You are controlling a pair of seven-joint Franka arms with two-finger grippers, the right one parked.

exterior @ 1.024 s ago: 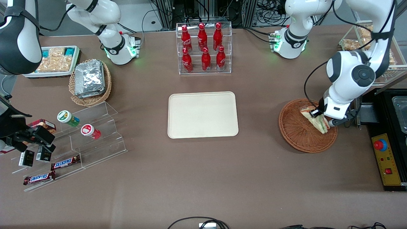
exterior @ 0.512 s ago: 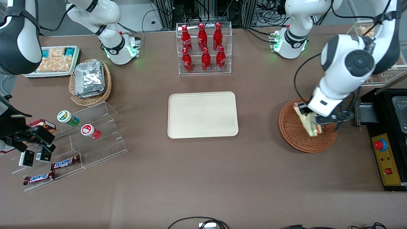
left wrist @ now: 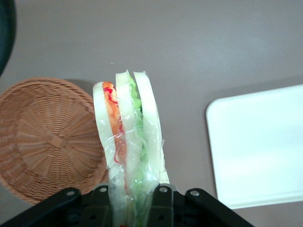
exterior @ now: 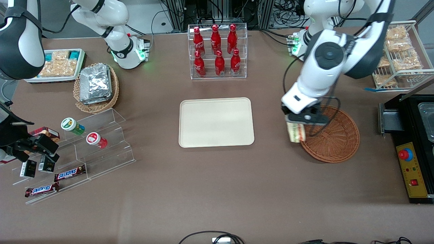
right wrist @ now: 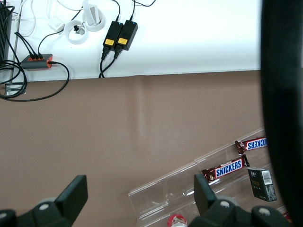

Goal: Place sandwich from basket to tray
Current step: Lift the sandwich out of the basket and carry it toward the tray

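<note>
Brown wicker makes up the basket, which has nothing in it. The gripper hangs over the basket's rim, on the edge nearest the tray. Its jaws pinch the sandwich tight, so the sandwich is up in the air, between the basket and the tray, touching neither.

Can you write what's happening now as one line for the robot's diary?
carrying | claw shut on sandwich | past basket rim | tray bare
</note>
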